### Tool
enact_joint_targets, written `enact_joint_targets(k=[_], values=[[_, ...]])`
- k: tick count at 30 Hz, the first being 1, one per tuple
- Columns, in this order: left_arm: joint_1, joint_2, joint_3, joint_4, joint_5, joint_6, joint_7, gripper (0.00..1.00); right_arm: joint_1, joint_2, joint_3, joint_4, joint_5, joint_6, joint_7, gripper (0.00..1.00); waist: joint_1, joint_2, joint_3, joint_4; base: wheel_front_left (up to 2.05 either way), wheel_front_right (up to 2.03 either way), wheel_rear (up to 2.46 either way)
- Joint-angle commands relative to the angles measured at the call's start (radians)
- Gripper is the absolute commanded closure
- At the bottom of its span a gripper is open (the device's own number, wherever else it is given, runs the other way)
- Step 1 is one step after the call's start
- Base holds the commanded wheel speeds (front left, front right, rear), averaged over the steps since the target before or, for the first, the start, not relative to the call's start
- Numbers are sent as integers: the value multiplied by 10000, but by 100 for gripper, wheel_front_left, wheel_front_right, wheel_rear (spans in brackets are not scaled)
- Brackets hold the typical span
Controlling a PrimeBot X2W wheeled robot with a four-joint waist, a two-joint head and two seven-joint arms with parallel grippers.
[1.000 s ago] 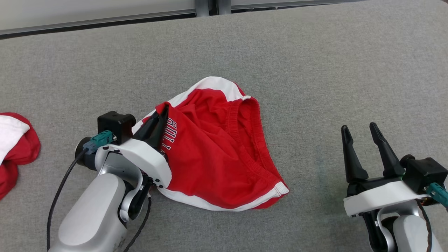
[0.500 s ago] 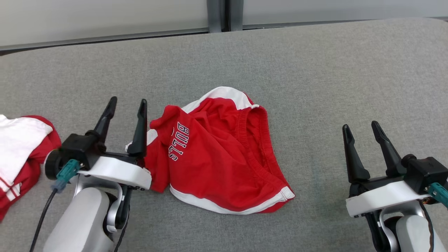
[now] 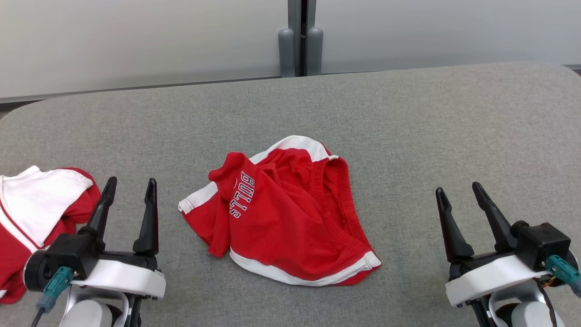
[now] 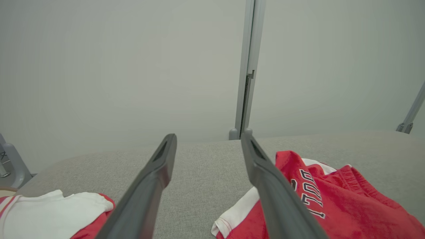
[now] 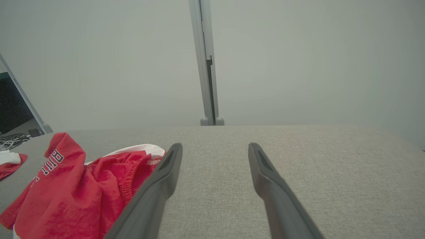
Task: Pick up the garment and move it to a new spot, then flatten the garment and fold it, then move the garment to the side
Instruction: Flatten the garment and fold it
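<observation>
A pair of red shorts (image 3: 290,218) with white trim and "BULLS" lettering lies crumpled in the middle of the grey table (image 3: 408,118). In the left wrist view the shorts (image 4: 332,202) lie just right of my fingers; in the right wrist view the shorts (image 5: 79,189) sit at the lower left. My left gripper (image 3: 130,190) stands open at the lower left, a short way left of the shorts, holding nothing. My right gripper (image 3: 458,193) stands open at the lower right, well clear of the cloth.
A second red and white garment (image 3: 32,218) lies at the table's left edge, close to my left gripper. A pale wall with a grey post (image 3: 297,45) runs behind the table's far edge. Bare grey cloth surface spreads right of the shorts.
My left gripper let go of the shorts' left corner, opened, and drew back to the lower left. The shorts stayed crumpled on the table. The camera tilted up, showing more wall.
</observation>
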Motion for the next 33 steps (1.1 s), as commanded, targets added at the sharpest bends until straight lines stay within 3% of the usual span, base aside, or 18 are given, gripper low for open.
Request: enact_joint_targets(k=[1, 20, 33], values=[[230, 7, 61, 55, 102, -94, -1, 0, 182, -32, 47, -63, -55, 0, 82, 0, 0, 0, -183, -25, 0, 0, 0], [536, -281, 115, 159, 413, -360, -2, 0, 476, -14, 161, -249, 14, 0, 345, 0, 0, 0, -283, 118, 0, 0, 0], [188, -576, -160, 169, 565, -431, -3, 0, 694, -81, 2400, 1378, 940, 0, 773, 0, 0, 0, 7, 508, 0, 0, 0]])
